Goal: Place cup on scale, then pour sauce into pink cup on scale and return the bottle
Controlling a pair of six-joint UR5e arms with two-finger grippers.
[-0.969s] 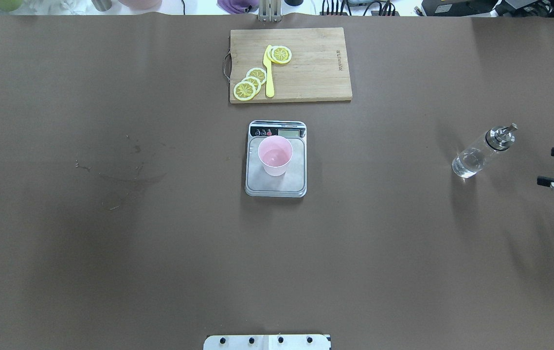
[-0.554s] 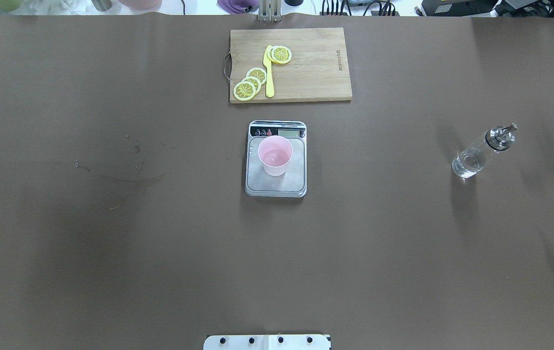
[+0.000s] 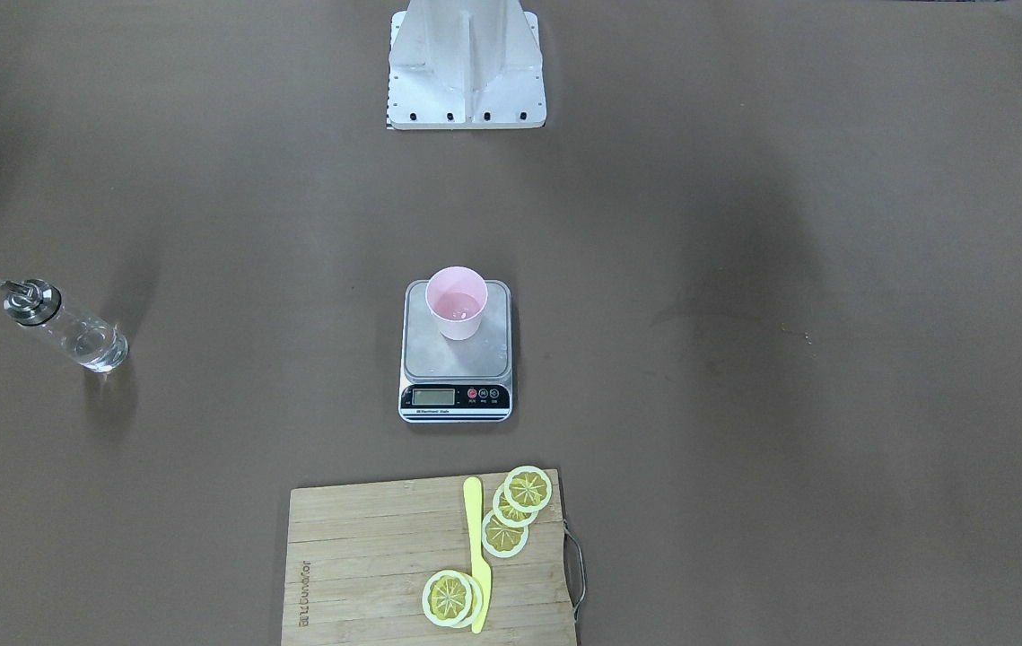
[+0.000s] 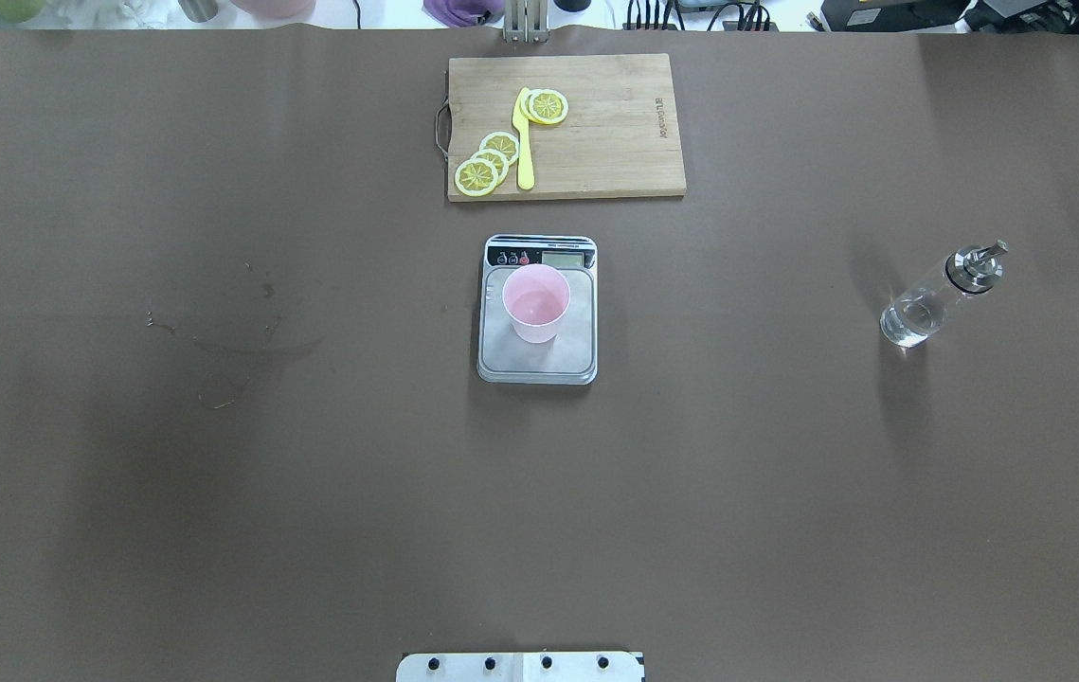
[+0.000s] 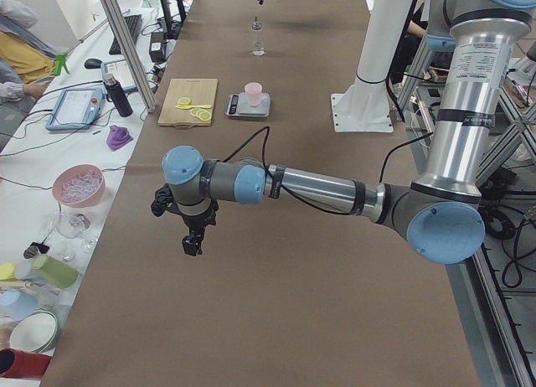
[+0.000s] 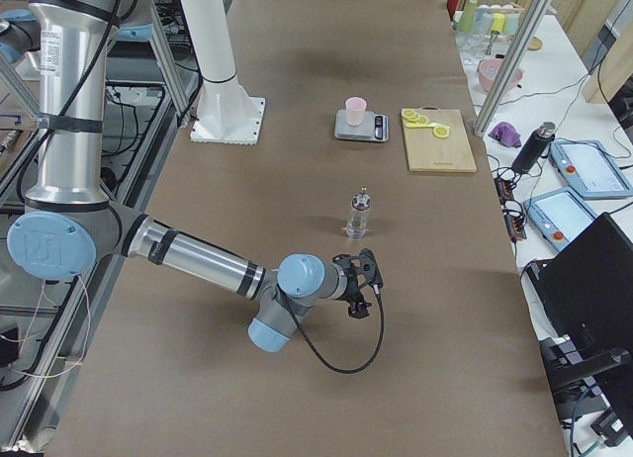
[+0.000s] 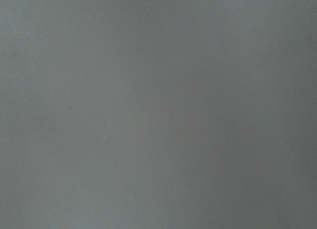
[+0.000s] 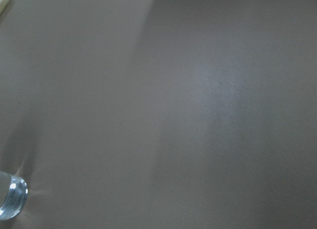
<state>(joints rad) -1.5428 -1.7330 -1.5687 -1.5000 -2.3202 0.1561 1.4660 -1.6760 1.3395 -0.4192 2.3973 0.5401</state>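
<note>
The pink cup stands upright on the scale at mid-table, with a little clear liquid in its bottom. The bottle stands alone on the table at the right, with clear sauce in its lower part. It also shows in the front view. Both grippers are outside the overhead and front views. My right gripper hangs well above the table, short of the bottle. My left gripper hovers over bare table, far from the scale. The right one is open; I cannot tell whether the left one is open or shut.
A wooden cutting board with lemon slices and a yellow knife lies beyond the scale. The robot's base stands at the near edge. Bowls, cups and tablets lie beyond the far edge.
My right gripper, seen open at the right edge of the overhead view a second ago, has withdrawn out of that view. The cup, scale and bottle have not moved.
</note>
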